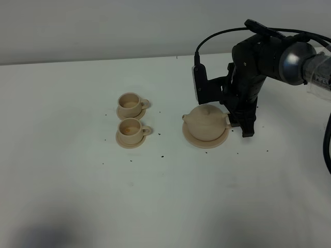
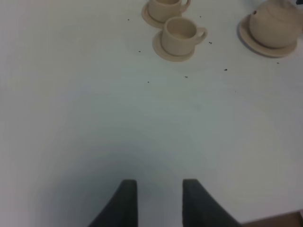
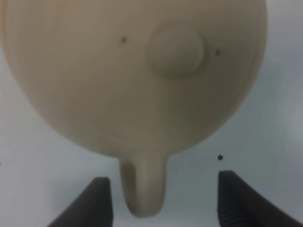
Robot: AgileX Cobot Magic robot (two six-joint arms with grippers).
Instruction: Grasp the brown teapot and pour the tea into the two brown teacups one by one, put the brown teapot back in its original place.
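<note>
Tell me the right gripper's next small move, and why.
Probably close the right gripper on the handle of the teapot. Its jaws stand open, its fingers flank the handle without touching it, and the teapot sits on its saucer, not yet lifted.

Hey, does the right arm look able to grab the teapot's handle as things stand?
Probably yes. The right gripper has its jaws open on either side of the handle of the teapot, with nothing between them and it. The teapot rests on its saucer.
</note>
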